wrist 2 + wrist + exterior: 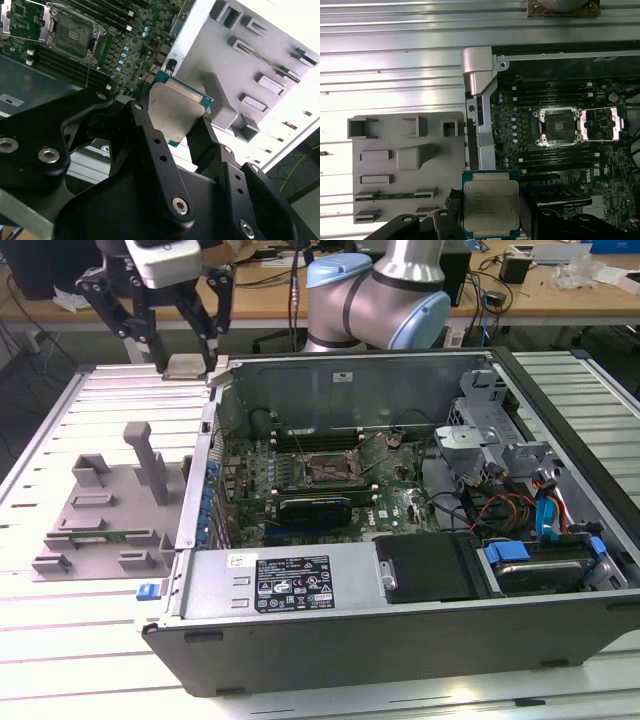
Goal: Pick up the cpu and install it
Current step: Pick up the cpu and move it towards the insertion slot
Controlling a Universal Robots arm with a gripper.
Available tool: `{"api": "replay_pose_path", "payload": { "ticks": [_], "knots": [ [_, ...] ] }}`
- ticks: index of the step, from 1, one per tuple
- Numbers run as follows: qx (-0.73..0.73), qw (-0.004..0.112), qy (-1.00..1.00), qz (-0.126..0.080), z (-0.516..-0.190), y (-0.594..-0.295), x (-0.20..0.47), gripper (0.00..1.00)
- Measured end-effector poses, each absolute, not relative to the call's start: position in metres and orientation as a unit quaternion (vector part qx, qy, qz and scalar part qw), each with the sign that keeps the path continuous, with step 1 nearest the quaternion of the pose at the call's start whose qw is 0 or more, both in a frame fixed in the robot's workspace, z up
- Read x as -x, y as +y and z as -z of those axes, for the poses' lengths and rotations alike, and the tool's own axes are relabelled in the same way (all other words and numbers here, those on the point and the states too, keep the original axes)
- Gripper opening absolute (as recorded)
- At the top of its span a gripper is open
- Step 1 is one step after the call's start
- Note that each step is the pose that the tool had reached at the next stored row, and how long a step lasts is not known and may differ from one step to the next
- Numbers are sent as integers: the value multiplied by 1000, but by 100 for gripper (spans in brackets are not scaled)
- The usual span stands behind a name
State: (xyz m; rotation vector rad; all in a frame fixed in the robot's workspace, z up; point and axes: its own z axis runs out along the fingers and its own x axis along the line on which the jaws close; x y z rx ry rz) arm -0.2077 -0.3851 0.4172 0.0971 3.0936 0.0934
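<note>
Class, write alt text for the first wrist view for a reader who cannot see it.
The gripper holds the cpu, silver top showing, by the open computer case wall. Its motherboard socket stands open inside; a grey parts tray lies outside.

A robotics lab: a robot arm (375,300) reaches over a slatted metal worktop (60,640), an opened computer case (400,540) lies just below the claw (186,362), and desks (560,295) cluttered with cables stand beyond it.
</note>
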Motion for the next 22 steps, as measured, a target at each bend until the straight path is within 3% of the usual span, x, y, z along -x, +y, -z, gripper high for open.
{"api": "replay_pose_path", "payload": {
  "ticks": [22],
  "knots": [
    [-31,22,999,-30,-417,-385,145,54]
  ]
}}
